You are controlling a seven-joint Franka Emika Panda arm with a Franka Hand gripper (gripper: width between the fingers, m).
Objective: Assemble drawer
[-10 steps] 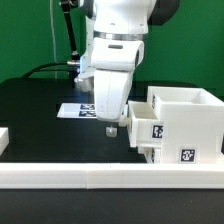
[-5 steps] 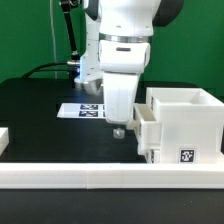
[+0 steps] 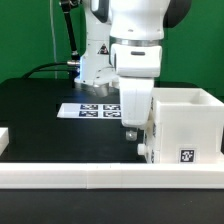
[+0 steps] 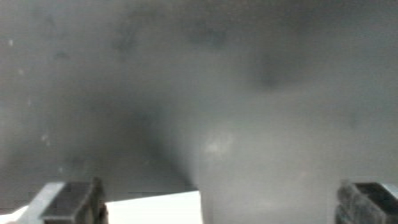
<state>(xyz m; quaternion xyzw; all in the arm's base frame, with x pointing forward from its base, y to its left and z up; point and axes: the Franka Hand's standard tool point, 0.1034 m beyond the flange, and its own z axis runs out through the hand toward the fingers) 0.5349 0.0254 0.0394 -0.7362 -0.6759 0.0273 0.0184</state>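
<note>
The drawer housing (image 3: 185, 125) sits on the black table (image 3: 40, 110) at the exterior view's right, against the front border rail (image 3: 100, 178). Your gripper (image 3: 131, 133) hangs just beside its left face, hiding the tray there. In the wrist view you see the fingers (image 4: 68, 202) spread wide, grasping nothing.

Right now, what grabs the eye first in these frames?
The big white robot arm fills the middle of the exterior view, its gripper low over the black table, right against the white drawer housing on that view's right. Behind it lies the flat marker board, and a long white rail runs across the front. The wrist view is mostly grey blur.
</note>
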